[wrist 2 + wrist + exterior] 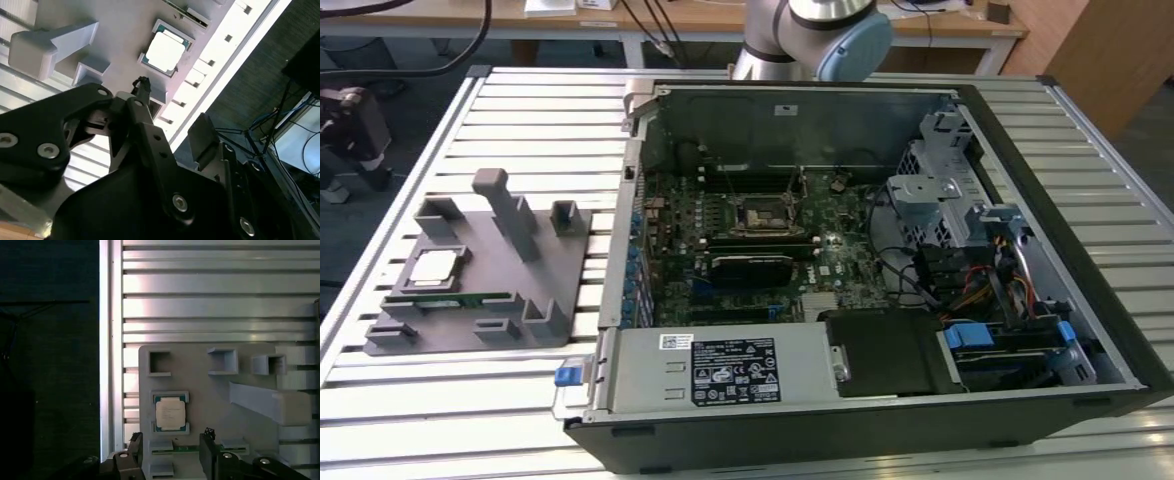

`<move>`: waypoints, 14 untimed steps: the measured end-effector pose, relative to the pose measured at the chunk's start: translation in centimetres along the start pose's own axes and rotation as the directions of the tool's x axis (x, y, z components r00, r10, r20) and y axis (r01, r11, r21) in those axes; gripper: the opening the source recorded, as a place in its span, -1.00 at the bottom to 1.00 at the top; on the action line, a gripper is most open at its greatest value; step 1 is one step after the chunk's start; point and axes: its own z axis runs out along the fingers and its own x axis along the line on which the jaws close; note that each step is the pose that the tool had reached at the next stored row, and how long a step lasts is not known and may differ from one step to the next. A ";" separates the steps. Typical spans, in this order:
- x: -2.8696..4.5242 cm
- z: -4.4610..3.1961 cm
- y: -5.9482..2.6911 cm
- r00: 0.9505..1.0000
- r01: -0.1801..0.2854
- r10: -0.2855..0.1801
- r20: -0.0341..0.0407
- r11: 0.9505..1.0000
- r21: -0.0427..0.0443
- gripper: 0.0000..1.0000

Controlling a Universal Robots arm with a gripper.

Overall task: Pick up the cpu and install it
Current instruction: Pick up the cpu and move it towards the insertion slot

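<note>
Exterior view's left: cpu (pixel 434 268) lies flat in grey holder (pixel 494 285) on slatted surface (pixel 400 400), not yet picked up. Middle: open computer case (pixel 854 420), black socket (pixel 758 215) inside. First wrist view: end effector (pixel 171 446) hangs near cpu, fingers apart, holding nothing. Looks like pick-up step; grab needs one finger each side of chip

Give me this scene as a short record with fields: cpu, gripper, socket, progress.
cpu: cpu lies flat in a recess of the grey holder, at the exterior view's left of the computer case
gripper: gripper open, holding nothing, close to the cpu but apart from it
socket: socket on the board inside the case
progress: cpu not yet picked up
</note>
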 end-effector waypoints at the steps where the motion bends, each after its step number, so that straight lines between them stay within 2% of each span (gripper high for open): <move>1: 0.00 0.18 -0.04 1.000 0.007 -0.007 0.000 1.000 0.000 0.17; 2: 0.01 0.36 -0.05 1.000 0.016 -0.016 -0.001 1.000 0.000 0.17; 4: 0.00 0.72 -0.11 0.999 0.032 -0.032 -0.003 0.999 -0.001 0.40; 7: -0.01 1.25 -0.26 0.999 0.038 -0.038 -0.003 0.999 -0.001 0.51; 8: 0.00 1.43 -0.35 0.999 0.038 -0.038 -0.003 0.999 -0.001 0.64; 14: -0.11 2.52 -0.66 0.999 0.038 -0.038 -0.003 0.999 -0.001 0.64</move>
